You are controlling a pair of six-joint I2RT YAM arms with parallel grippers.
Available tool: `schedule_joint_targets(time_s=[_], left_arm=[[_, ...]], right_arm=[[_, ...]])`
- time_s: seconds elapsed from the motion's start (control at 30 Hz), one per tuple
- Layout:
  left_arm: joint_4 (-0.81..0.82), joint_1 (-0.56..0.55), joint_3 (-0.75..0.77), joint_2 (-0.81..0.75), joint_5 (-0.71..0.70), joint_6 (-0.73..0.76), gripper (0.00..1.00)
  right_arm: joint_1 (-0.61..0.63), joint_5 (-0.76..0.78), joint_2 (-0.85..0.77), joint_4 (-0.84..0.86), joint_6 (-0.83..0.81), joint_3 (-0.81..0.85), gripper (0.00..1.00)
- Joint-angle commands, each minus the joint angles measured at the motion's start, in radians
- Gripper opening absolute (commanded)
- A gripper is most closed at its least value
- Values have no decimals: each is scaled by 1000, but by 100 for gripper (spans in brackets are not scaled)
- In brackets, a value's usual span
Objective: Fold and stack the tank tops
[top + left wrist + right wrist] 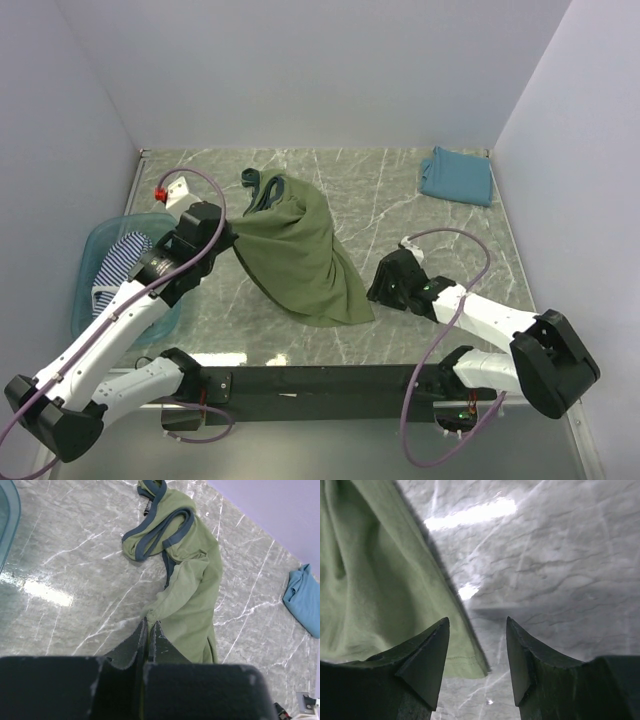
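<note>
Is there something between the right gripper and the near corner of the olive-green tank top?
Nothing visible stands between them. The right gripper is open, and the hem corner of the olive-green tank top lies close by its fingertips, with only bare marble table beside it.

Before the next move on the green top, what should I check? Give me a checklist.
1. Grip: left end effector shut on green top: ok.
2. Free arm: right end effector open: ok.
3. Target: hem corner below its open jaws: ok.
4. Cloth spread flat: not ok, bunched.
5. Stack base: blue top folded, far right corner: ok.
6. All tops out: not ok, striped top in tub.
</note>
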Motion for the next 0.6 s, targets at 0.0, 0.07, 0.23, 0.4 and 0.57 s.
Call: schedule_joint_targets(time_s=[0.0, 0.07, 0.23, 0.4, 0.57], left_arm=[[-9, 4, 55, -35, -28, 18, 1], [-16, 4, 65, -32, -30, 23, 1], [-18, 4, 78, -30, -21, 35, 1], [-13, 4, 74, -33, -10, 42, 1], [-12, 4, 58, -38, 1, 44, 1]], right_arm=[[64, 49, 2, 50, 57, -15, 56], [99, 65, 3, 45, 79, -17, 55], [188, 139, 25, -16, 143, -31, 50], [279, 161, 51, -40, 203, -38, 48], [424, 245, 135, -131, 284, 17, 48]])
